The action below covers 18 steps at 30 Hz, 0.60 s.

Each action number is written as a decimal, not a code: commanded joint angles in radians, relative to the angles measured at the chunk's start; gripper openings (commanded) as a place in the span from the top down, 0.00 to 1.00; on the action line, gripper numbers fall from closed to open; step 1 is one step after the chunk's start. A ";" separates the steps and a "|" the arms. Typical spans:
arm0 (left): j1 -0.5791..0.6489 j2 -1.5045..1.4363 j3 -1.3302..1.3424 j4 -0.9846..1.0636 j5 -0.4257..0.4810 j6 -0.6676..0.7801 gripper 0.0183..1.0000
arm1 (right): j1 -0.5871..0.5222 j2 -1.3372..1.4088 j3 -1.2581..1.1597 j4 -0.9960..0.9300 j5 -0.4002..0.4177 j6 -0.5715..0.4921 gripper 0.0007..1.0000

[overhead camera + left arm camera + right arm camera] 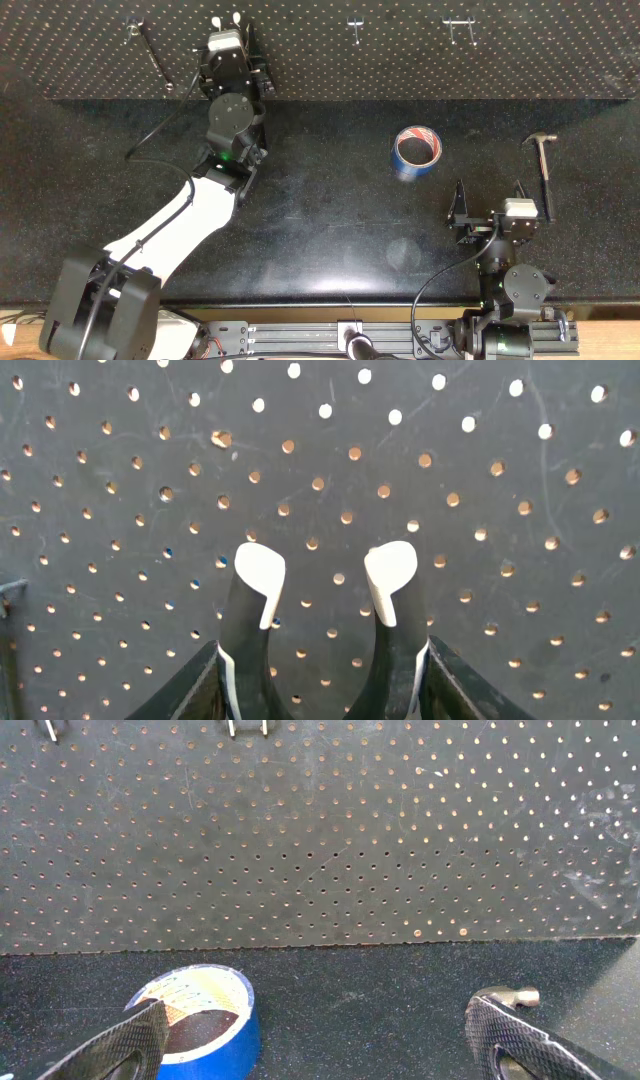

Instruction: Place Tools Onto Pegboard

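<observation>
Hammer, head toward pegboard, handle pointing away.

Top view: soft, even light from above, no hard shadows. Black table dull, with one pale shiny patch near middle. Wrench glints on pegboard.

Left wrist view: board dark, holes glow with light coming through from behind; holes near top brightest. White handle ends of tool in left gripper very bright against board.

Right wrist view: board dim, scratches catch light, some holes glow. Hammer head shines a bit.
</observation>
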 commanded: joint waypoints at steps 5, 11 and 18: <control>0.028 0.084 0.030 0.006 0.033 -0.002 0.99 | 0.007 -0.006 -0.004 -0.002 0.002 0.000 0.02; 0.028 0.129 0.030 -0.039 0.086 -0.028 0.62 | 0.007 -0.006 -0.004 -0.002 0.002 0.000 0.02; 0.048 -0.645 -0.197 -0.607 0.115 -0.028 0.00 | 0.007 -0.006 -0.004 -0.002 0.002 0.000 0.02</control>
